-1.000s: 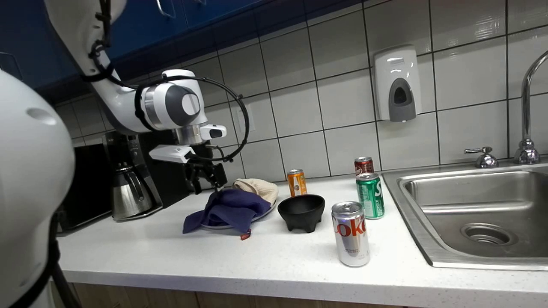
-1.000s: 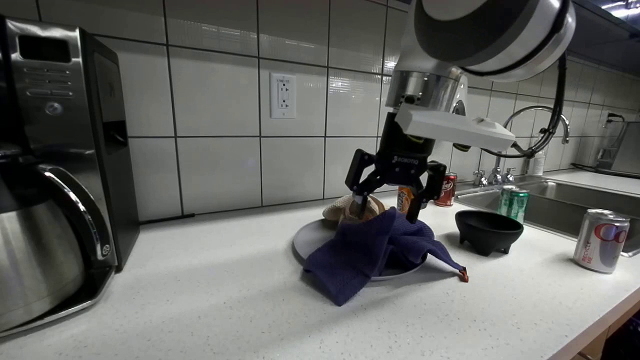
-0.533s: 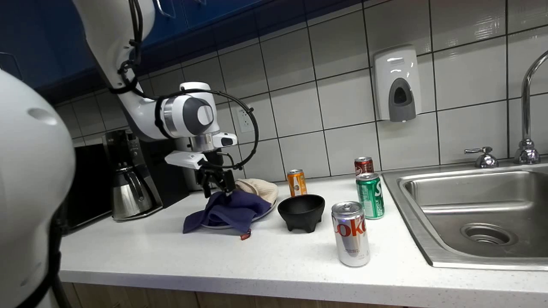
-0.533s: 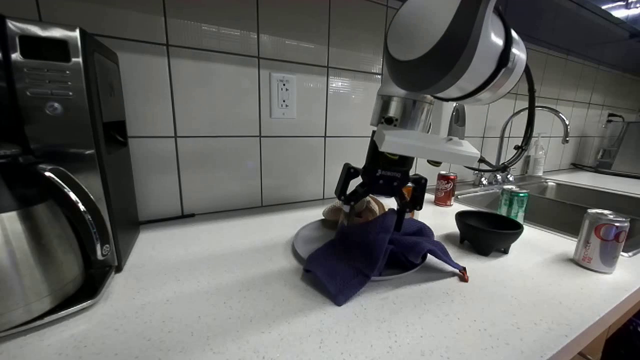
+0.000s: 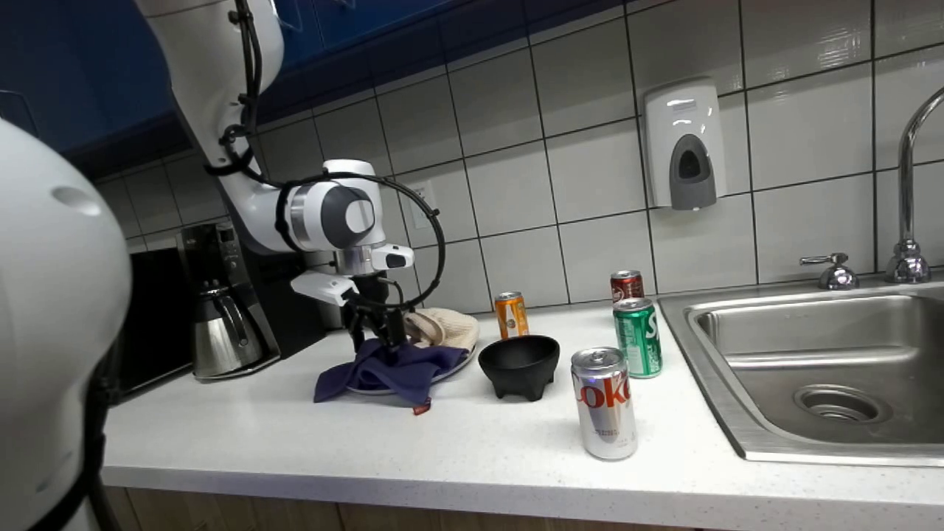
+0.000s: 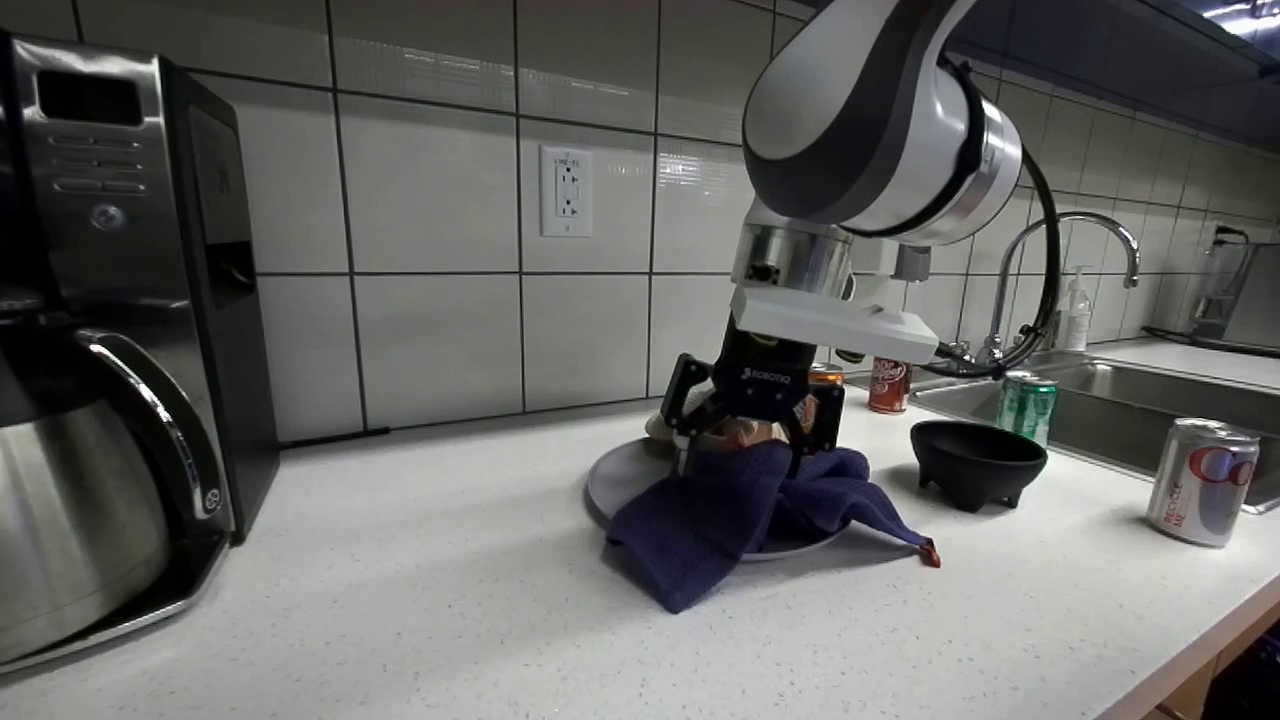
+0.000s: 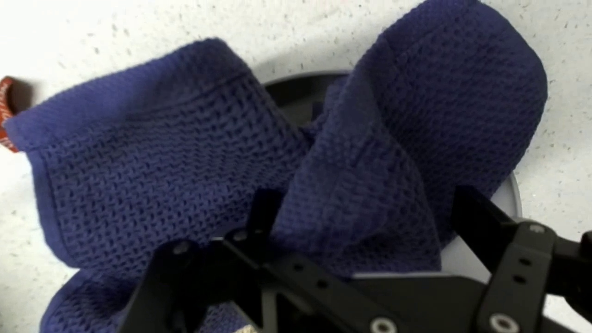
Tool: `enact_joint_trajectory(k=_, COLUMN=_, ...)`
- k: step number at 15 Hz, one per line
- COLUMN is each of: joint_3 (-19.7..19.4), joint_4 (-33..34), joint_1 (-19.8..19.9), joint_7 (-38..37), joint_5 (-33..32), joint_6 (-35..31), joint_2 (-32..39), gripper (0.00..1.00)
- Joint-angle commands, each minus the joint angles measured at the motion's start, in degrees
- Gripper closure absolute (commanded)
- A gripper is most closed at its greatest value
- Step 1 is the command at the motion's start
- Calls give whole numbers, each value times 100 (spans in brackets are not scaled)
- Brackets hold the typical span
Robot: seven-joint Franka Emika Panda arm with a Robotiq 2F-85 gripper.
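A dark purple-blue woven towel (image 6: 690, 530) lies crumpled over a grey plate (image 6: 618, 482), one corner with a red tag (image 6: 930, 553) hanging past the rim. My gripper (image 6: 738, 468) has come down onto the towel from above, pointing downward. In the wrist view the gripper (image 7: 365, 199) stands open, with a raised fold of the towel (image 7: 342, 203) between its spread fingers. The left finger touches or nearly touches that fold; a gap shows beside the right one. Behind the towel, a beige cloth (image 5: 450, 328) rests on the plate, partly hidden by the gripper in an exterior view.
Right of the plate is a black footed bowl (image 5: 520, 365). Cans stand around it: orange (image 5: 511, 316), red (image 5: 626, 285), green (image 5: 639, 339) and silver (image 5: 605, 405). A steel sink (image 5: 708, 369) lies beyond them. A coffee maker (image 6: 150, 300) stands at the other end.
My gripper has descended onto the towel, moving toward the right in one exterior picture and leftward in the opposite one. The towel's peak now sits lower, pressed down. The jaws stayed open.
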State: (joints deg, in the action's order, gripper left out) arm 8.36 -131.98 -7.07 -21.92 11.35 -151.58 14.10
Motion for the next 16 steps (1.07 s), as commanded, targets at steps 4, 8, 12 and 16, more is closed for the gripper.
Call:
enact_joint_trajectory(k=4, joint_3=-28, joint_4=-78, joint_1=-21, joint_7=117, joint_5=406, joint_6=-51, joint_2=-69, gripper=28)
enact_joint_trajectory(k=8, joint_3=-24, joint_4=-145, joint_1=-30, joint_7=115, joint_5=502, joint_6=-107, joint_2=-134, gripper=60)
enact_joint_trajectory(k=12, joint_3=-17, joint_4=-217, joint_1=-44, joint_7=90, joint_5=529, joint_6=-222, joint_2=-196, gripper=91)
enact_joint_trajectory(k=16, joint_3=-17, joint_4=-268, joint_1=-134, joint_7=5, joint_5=428, joint_6=-304, joint_2=-332, gripper=100)
